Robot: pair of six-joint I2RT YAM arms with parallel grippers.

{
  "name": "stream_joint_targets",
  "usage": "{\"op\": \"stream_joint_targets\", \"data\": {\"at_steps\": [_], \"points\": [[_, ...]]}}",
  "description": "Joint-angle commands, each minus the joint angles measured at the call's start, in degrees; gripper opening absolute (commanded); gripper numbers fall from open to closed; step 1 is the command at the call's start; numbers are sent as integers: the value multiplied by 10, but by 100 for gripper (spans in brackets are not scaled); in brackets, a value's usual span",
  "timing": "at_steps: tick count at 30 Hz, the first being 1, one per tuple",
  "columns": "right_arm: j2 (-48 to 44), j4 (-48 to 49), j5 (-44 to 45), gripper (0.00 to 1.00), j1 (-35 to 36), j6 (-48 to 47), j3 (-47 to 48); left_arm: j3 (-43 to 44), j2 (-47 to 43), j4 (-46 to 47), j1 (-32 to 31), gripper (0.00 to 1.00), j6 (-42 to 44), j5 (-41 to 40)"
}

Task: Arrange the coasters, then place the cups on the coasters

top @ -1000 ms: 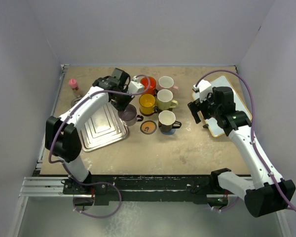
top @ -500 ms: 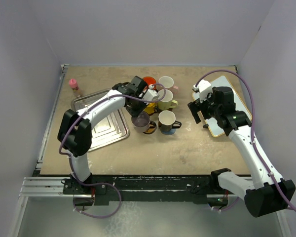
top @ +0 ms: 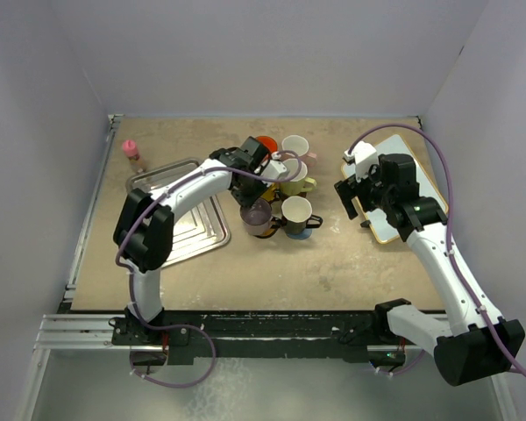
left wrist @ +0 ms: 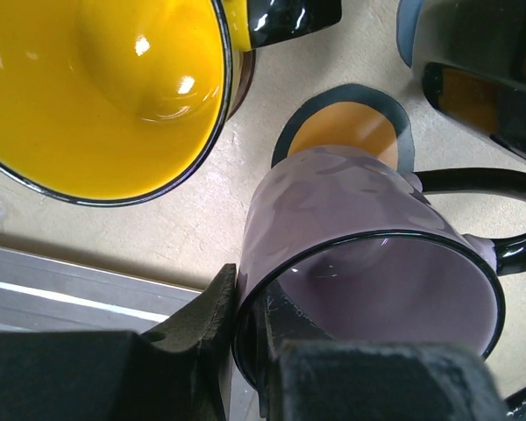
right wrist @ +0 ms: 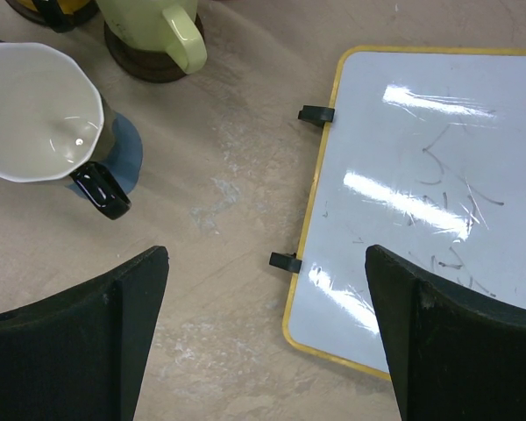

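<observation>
My left gripper [left wrist: 245, 298] is shut on the rim of the purplish glazed cup [left wrist: 368, 254], one finger inside and one outside. The cup leans over the near side of the black coaster with the orange middle [left wrist: 351, 132]; whether they touch I cannot tell. From above, the purple cup [top: 257, 216] is at the front left of the group of cups. The yellow cup [left wrist: 96, 88] is beside it. The black cup with white inside [right wrist: 39, 110] stands on the grey-blue coaster [right wrist: 127, 153]; the cream-green cup [right wrist: 153, 22] stands on a brown coaster [right wrist: 149, 66]. My right gripper [right wrist: 265, 254] hangs open and holds nothing.
A silver metal tray [top: 188, 230] lies left of the cups, under my left arm. A pink-capped bottle [top: 131, 151] stands at the back left. A yellow-framed whiteboard [right wrist: 438, 193] lies on the right, partly under my right gripper. The red-orange cup [top: 265, 144] and the pink cup [top: 294, 146] stand behind.
My left arm has carried the purple cup to the right, from beside the tray to over the black and orange coaster. The right arm has not moved.
</observation>
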Motion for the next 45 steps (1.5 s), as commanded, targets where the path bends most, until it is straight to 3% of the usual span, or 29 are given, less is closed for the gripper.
{"op": "stream_joint_targets", "data": {"at_steps": [1, 30, 45], "points": [[-1, 6, 8, 95, -2, -6, 5, 39, -3, 18, -4, 3, 23, 24], [2, 10, 15, 95, -3, -9, 4, 80, 45, 2, -12, 3, 114, 64], [6, 11, 17, 95, -4, -12, 4, 103, 71, -15, -14, 3, 120, 66]]}}
